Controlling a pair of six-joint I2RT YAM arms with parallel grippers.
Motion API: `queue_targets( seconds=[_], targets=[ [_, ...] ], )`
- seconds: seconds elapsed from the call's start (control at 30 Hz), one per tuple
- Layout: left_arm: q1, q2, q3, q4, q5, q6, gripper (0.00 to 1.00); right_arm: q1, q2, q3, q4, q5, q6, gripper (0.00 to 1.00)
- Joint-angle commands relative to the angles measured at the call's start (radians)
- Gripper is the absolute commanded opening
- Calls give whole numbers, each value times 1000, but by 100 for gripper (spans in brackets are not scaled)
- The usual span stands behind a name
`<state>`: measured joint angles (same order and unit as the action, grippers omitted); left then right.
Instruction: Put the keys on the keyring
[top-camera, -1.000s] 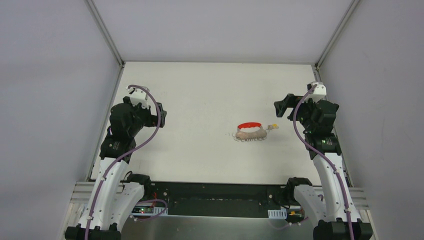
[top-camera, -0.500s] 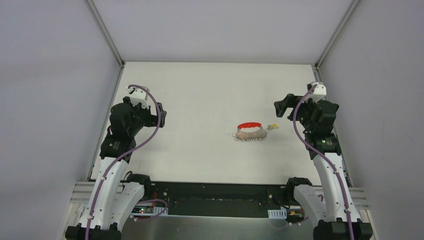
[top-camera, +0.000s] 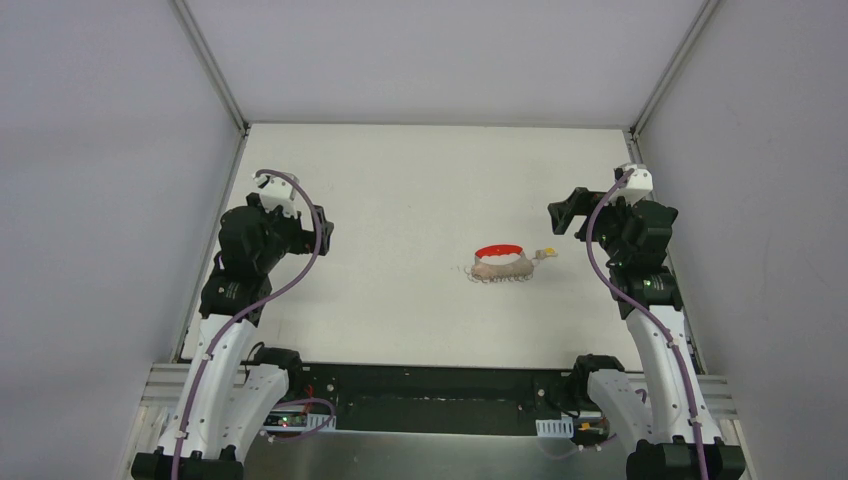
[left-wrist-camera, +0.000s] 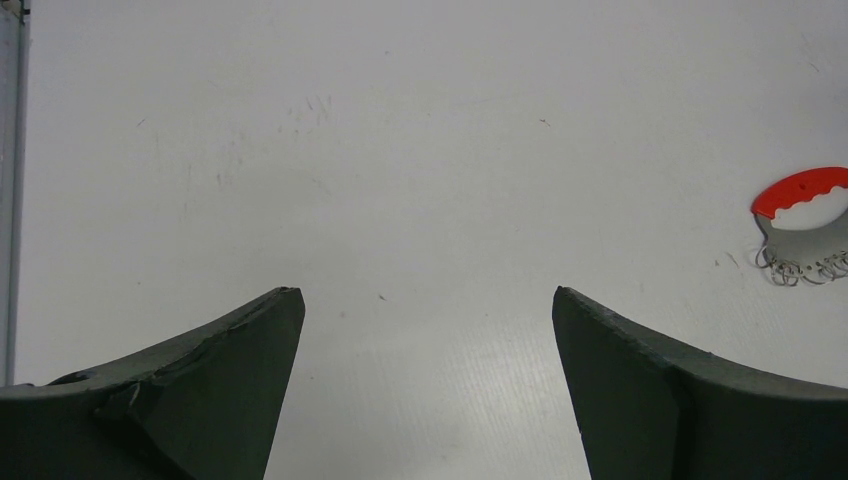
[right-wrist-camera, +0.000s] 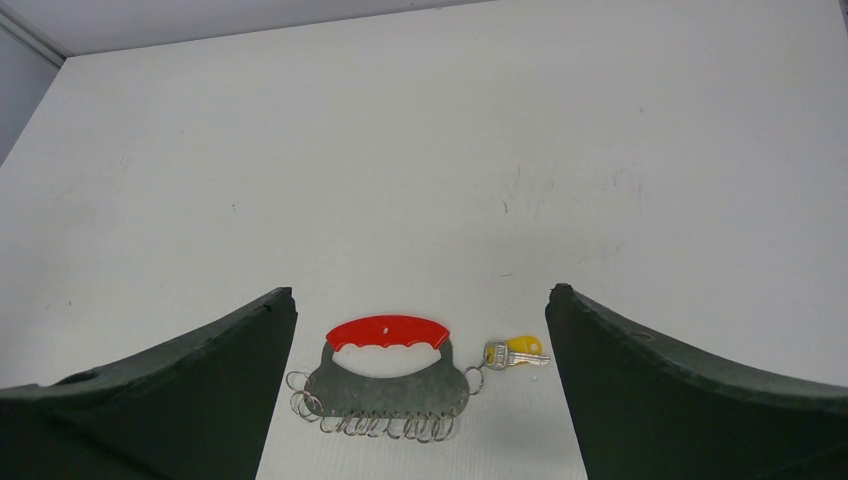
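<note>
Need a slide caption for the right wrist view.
Open right fingers frame a red-handled metal ring holder and a yellow-headed key on the white table.

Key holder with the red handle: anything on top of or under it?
Nothing lies on the key holder. It rests flat on the white table, so anything beneath its plate is hidden. Its rings and a yellow key poke out.

Grey metal ring-holder with red curved grip (right-wrist-camera: 387, 390) lies flat right of the tabletop (top-camera: 400, 180) centre, small yellow-headed key (right-wrist-camera: 515, 352) at one end
</note>
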<state>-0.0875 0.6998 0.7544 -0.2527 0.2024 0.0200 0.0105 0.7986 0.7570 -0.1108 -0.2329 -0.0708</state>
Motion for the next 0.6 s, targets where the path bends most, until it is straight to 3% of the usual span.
queue_targets(
  seconds=[0.0, 0.57],
  targets=[
    [14, -10, -7, 15, 21, 9, 99, -7, -10, 4, 16, -13, 10, 100],
    [17, 6, -1, 15, 15, 8, 99, -7, -4, 3, 17, -13, 10, 100]
  ],
)
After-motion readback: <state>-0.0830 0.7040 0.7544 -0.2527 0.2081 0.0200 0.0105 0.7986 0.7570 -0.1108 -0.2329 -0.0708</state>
